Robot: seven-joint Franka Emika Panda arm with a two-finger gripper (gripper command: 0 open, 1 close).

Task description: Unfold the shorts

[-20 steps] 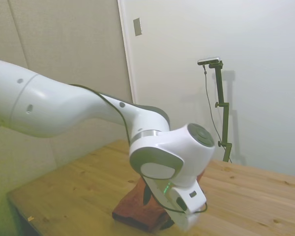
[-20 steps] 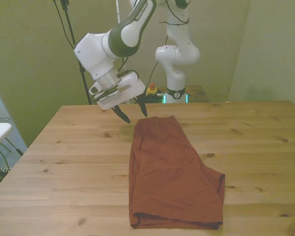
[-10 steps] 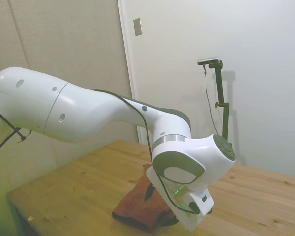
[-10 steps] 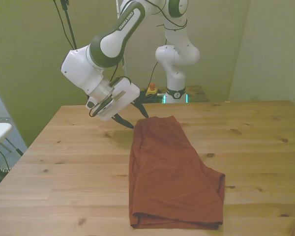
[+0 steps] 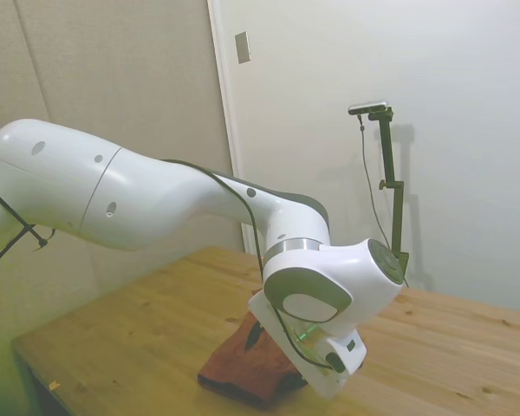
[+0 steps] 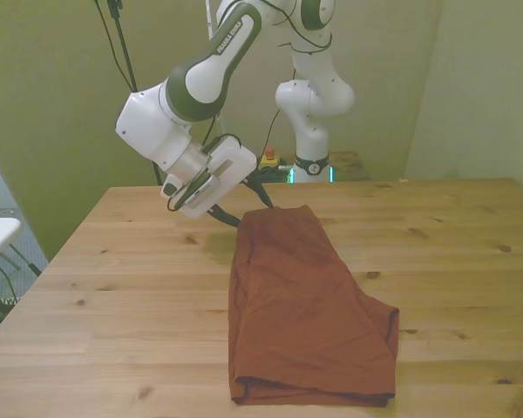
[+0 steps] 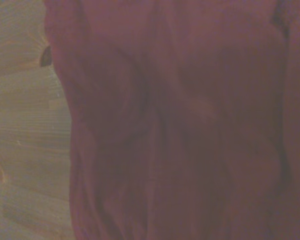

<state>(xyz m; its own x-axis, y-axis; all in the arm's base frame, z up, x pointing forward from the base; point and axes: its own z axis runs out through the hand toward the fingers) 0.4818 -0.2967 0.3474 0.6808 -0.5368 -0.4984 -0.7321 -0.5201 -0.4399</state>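
Folded shorts, fingers at the far corner

The shorts point(image 6: 309, 305) lie folded on the bench point(image 6: 113, 305), long axis running toward the robot. At their far end the gripper point(image 6: 247, 205) hangs spread and empty, shorts toward the front view's right.

Lighting is soft and even in the side and front views, with a yellow-green cast. No glare is visible on the table point(image 6: 113, 287). A faint shadow lies on the wood directly below the gripper point(image 6: 246, 204). The side view is mildly soft overall. The wrist view is dim and out of focus; the shorts point(image 7: 180, 125) show only blurred, dark folds.
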